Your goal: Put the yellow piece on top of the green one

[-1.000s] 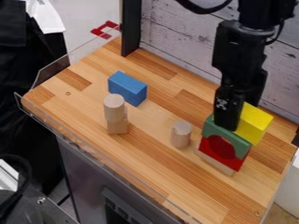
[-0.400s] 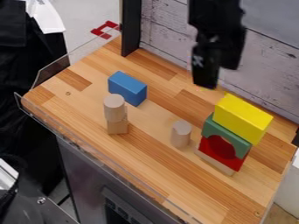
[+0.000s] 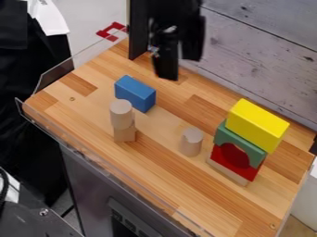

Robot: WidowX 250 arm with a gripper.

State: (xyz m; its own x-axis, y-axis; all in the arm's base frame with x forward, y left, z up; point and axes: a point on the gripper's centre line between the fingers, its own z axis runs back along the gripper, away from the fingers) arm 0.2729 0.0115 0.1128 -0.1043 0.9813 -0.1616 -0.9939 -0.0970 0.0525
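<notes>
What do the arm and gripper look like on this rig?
One arm, matte black where it shows at the top edge. The gripper is black too, with two chunky, blocky fingers and a few small pale marks near their upper part. Too blurred to make those marks out.

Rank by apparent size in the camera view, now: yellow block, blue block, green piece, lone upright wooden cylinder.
1. Yellow block
2. Blue block
3. Green piece and lone cylinder: too alike in visible area to rank; the green is wider, its arch cut out.
</notes>
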